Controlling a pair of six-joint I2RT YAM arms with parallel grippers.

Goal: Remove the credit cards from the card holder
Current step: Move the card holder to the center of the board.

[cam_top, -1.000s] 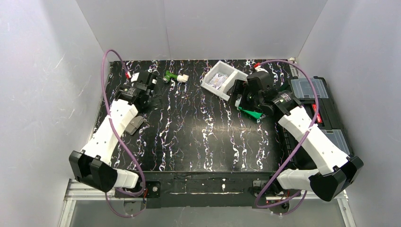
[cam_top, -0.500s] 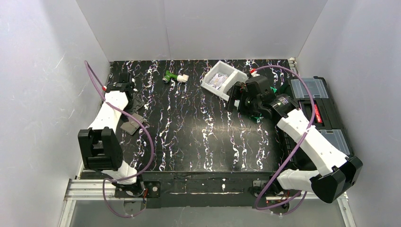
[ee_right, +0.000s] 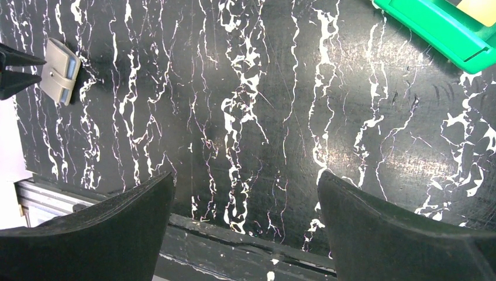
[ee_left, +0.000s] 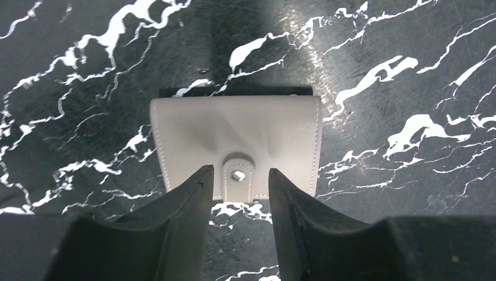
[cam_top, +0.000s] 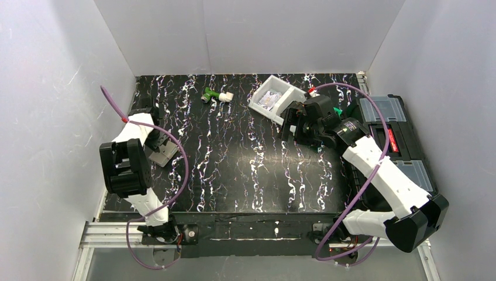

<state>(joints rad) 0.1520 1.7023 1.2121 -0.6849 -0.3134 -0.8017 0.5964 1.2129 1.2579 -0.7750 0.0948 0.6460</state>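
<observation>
The card holder (cam_top: 163, 151) is a grey folded wallet with a snap tab, lying closed on the black marbled table near the left edge. In the left wrist view it (ee_left: 234, 137) lies flat just ahead of my left gripper (ee_left: 238, 174), whose narrowed jaws straddle the snap tab with a gap on each side. From above, the left gripper (cam_top: 156, 142) hovers at the holder's left edge. The right wrist view shows the holder (ee_right: 58, 71) with a pale blue strip along one side. The credit cards are hidden. My right gripper (cam_top: 297, 125) stands wide open at the back right, holding nothing.
A white bin (cam_top: 270, 98) with small items sits at the back. A green bin (ee_right: 436, 26) lies under the right wrist. A small green and white part (cam_top: 216, 95) lies at the back centre. A black toolbox (cam_top: 393, 137) lines the right edge.
The left arm folded back and brought its gripper over the card holder, its jaws narrowing. The right gripper shifted slightly left and stayed open.
</observation>
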